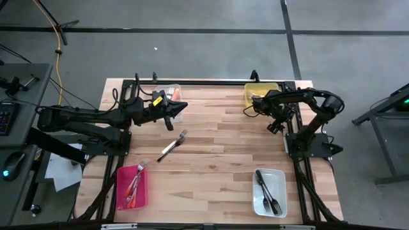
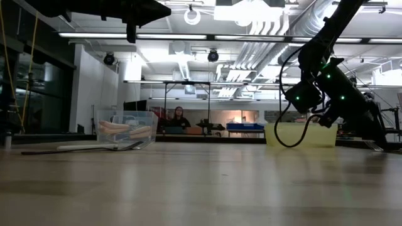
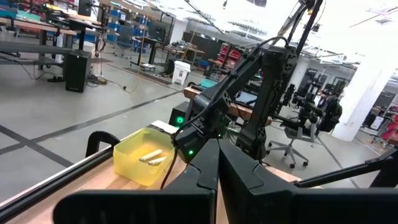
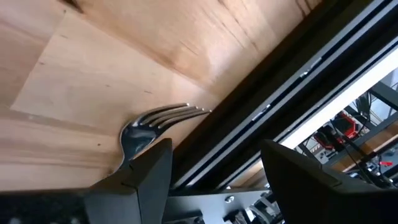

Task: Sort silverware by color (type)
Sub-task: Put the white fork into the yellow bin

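Note:
A pale-handled fork [image 1: 172,146] lies flat mid-table, also seen in the low view [image 2: 88,148]. My left gripper [image 1: 183,107] is shut and empty. It hovers high above the table beside the clear bin [image 1: 169,91], which holds orange-handled pieces. My right gripper [image 1: 276,126] is open near the table's right edge, below the yellow bin [image 1: 261,92]. In its wrist view a metal fork head [image 4: 158,121] lies on the wood next to one finger [image 4: 149,168] of the right gripper [image 4: 214,146]; the handle is hidden under that finger. My right gripper: I cannot tell whether its finger [image 4: 149,168] touches the metal fork. The fork's head [image 4: 143,134] lies on the table right beside that finger, and the finger covers the handle.
The pink bin [image 1: 121,191] at the near left holds red-handled forks. The white bin [image 1: 281,191] at the near right holds dark forks. A black rail [image 4: 267,106] runs along the table edge beside the right gripper. The yellow bin [image 3: 146,158] holds pale pieces.

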Controlling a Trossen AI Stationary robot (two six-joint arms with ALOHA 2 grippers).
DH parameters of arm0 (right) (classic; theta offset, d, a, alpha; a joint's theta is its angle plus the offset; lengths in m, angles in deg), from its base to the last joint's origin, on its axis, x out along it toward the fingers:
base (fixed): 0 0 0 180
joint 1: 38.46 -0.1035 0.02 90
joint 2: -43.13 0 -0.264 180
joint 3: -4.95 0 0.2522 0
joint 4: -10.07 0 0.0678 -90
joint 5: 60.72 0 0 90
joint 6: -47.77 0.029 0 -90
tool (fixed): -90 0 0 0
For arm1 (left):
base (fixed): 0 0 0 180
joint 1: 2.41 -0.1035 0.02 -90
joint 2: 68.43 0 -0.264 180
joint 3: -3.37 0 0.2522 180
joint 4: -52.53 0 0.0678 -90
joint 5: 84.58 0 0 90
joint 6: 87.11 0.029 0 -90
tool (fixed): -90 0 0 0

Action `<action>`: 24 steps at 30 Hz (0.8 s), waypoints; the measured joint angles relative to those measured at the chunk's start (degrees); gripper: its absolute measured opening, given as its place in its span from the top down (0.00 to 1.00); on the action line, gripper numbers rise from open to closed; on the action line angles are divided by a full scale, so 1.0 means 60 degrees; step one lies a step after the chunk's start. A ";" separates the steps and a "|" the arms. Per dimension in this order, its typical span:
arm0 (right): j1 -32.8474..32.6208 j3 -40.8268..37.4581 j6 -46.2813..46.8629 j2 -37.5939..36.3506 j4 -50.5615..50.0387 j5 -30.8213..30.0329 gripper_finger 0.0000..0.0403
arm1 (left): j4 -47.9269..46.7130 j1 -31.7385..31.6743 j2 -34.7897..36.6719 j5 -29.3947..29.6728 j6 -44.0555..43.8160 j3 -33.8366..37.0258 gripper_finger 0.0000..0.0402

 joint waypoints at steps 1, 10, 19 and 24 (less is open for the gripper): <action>0.0000 0.0000 0.0002 0.0000 0.0008 0.0003 0.43 | 0.0000 0.0000 0.0000 0.0000 0.0000 0.0000 1.00; 0.0000 0.0000 0.0228 0.0000 0.0213 0.0150 0.43 | -0.0004 0.0000 0.0000 0.0000 0.0000 0.0000 1.00; 0.0004 0.0007 0.1675 0.0486 0.0431 0.0490 0.43 | -0.0005 0.0000 0.0000 0.0002 0.0000 0.0000 1.00; 0.0004 0.0007 0.1985 0.0928 0.0281 0.0325 0.43 | -0.0007 0.0000 0.0000 0.0000 0.0000 0.0000 1.00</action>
